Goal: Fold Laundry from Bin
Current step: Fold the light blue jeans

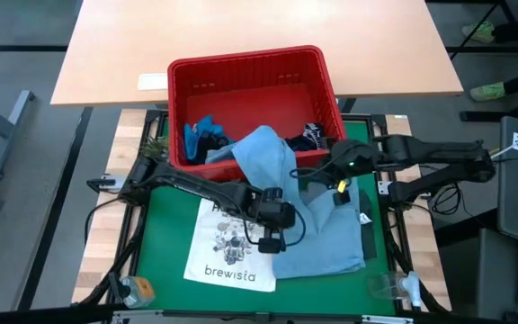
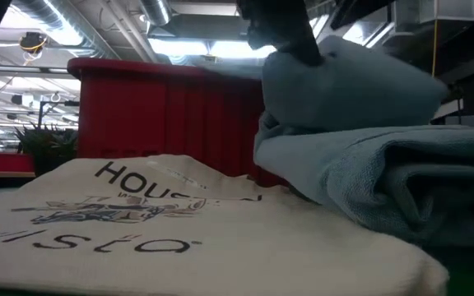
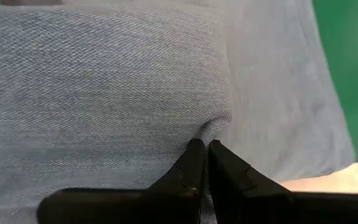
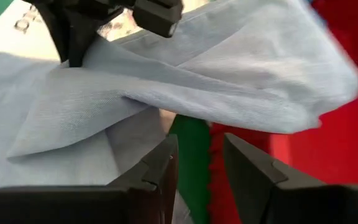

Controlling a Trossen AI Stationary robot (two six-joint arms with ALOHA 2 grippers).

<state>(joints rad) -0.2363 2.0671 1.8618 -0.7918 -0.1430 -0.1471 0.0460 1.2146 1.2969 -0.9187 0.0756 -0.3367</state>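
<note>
Denim was your business at this moment: the light blue denim shirt [image 1: 317, 220] lay partly spread on the green mat [image 1: 174, 225], its upper end draped over the front rim of the bin [image 1: 245, 67] at about twelve o'clock from the table's middle, its lower part reaching toward five o'clock. Your left gripper [image 3: 205, 163], near the centre of the mat, had its fingers pressed together on a small pucker of that shirt, so you were pinching cloth. Your right gripper [image 4: 199, 163] sat at about two o'clock, just beside the bin's front corner, with its fingers spread part way and nothing between them; the shirt hung just beyond the tips, and red plastic and green mat showed through the gap. Judged from how things lay, you were early in the job. One garment was mostly out but not flat, with a thick fold bunched along its near edge in the low view and no neat fold made. Left in the bin were a bright blue garment [image 1: 203, 135] at its eight o'clock side and a dark navy garment [image 1: 311, 137] at its four o'clock side. The white tote bag [image 1: 232, 247] lay flat at seven o'clock, touching the shirt's edge, and you would probably want the shirt clear of it before folding.
</note>
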